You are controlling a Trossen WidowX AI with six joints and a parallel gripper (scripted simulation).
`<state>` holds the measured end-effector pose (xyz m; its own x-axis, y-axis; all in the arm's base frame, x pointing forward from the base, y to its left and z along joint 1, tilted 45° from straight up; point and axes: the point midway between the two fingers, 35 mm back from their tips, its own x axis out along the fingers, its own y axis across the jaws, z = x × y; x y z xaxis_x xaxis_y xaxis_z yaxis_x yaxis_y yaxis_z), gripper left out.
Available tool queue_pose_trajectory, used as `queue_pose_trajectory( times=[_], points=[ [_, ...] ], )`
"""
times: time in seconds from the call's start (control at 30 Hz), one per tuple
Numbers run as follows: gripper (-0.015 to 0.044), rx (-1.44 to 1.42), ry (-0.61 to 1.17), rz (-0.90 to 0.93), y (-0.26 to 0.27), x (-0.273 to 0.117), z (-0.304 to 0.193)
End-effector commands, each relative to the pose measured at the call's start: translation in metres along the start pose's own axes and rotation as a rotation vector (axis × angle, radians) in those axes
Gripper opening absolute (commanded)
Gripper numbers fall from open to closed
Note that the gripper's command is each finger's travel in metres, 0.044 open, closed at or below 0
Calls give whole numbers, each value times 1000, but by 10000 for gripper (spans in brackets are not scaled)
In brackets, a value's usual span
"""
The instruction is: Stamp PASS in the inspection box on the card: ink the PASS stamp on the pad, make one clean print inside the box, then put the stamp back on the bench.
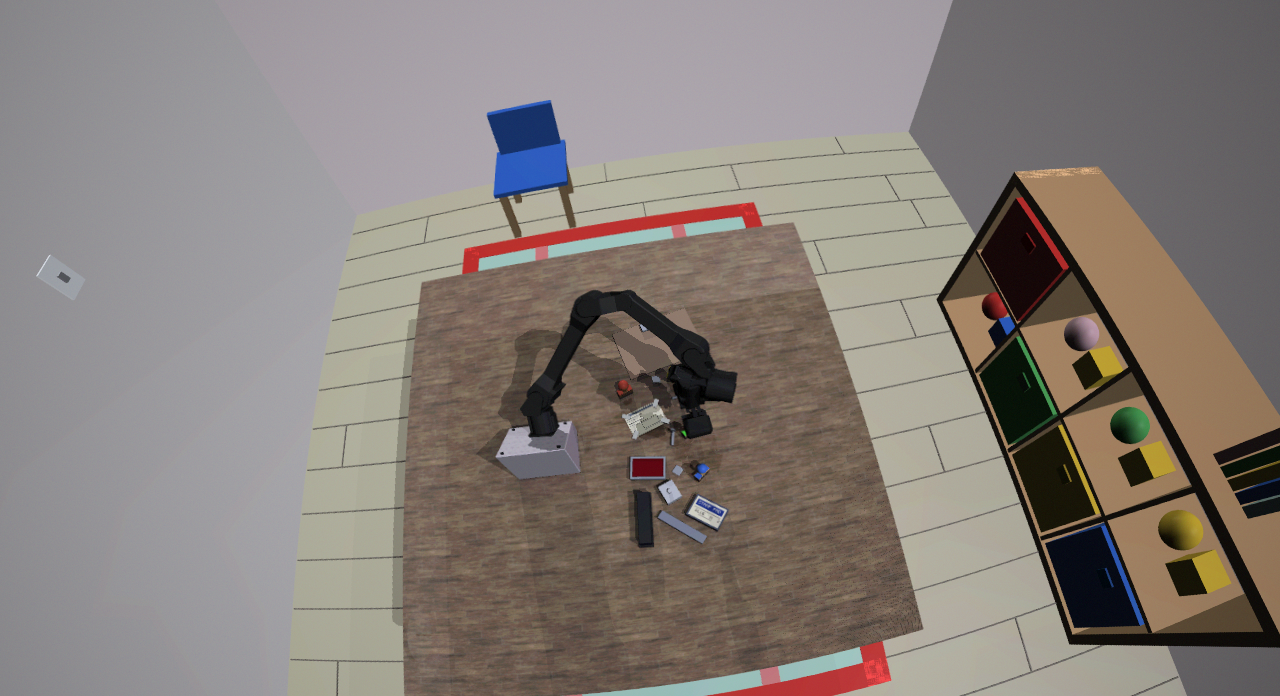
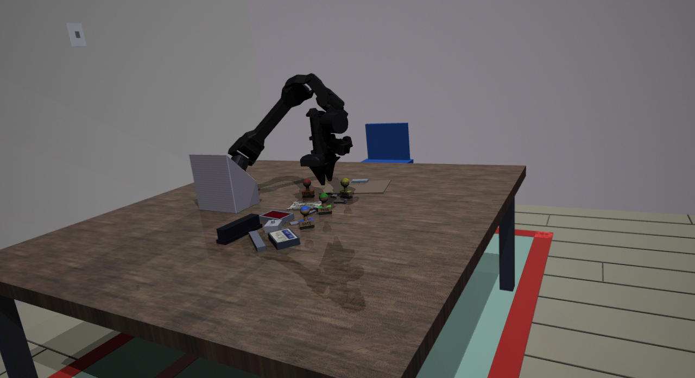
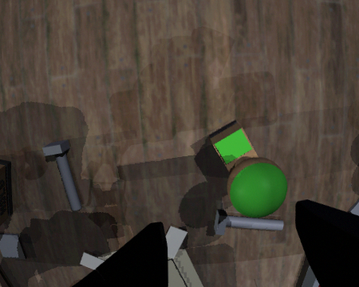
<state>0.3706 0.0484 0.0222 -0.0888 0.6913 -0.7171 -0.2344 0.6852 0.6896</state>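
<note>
The PASS stamp (image 2: 323,197) (image 3: 258,190) has a round green knob and stands upright on the bench, its base turned askew in the wrist view. In the top view the arm mostly hides it. My gripper (image 2: 326,182) (image 3: 231,225) is open and empty, pointing down above the bench near the stamp. In the wrist view the green knob lies ahead of the fingertips, not between them. The card (image 1: 646,419) (image 2: 303,205) (image 3: 184,272) lies flat beside the stamp, with pale pieces at its corners; its box is too small to read. The red ink pad (image 1: 647,467) (image 2: 276,215) lies open beyond it.
A red stamp (image 1: 623,387) (image 2: 306,182), a yellow stamp (image 2: 344,182) and a blue stamp (image 1: 700,470) (image 2: 304,210) stand around. Bolt-like pieces (image 3: 69,183) (image 3: 255,223) lie nearby. A black bar (image 1: 643,517), a labelled box (image 1: 707,511) and a brown board (image 1: 640,349) lie further out.
</note>
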Motion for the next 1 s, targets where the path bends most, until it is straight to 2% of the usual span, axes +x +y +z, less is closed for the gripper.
queue_pose_trajectory(
  times=[0.0,0.97],
  points=[
    [219,95,7,10,-19,-2,-8],
    [219,95,6,10,-20,35,-6]
  ],
)
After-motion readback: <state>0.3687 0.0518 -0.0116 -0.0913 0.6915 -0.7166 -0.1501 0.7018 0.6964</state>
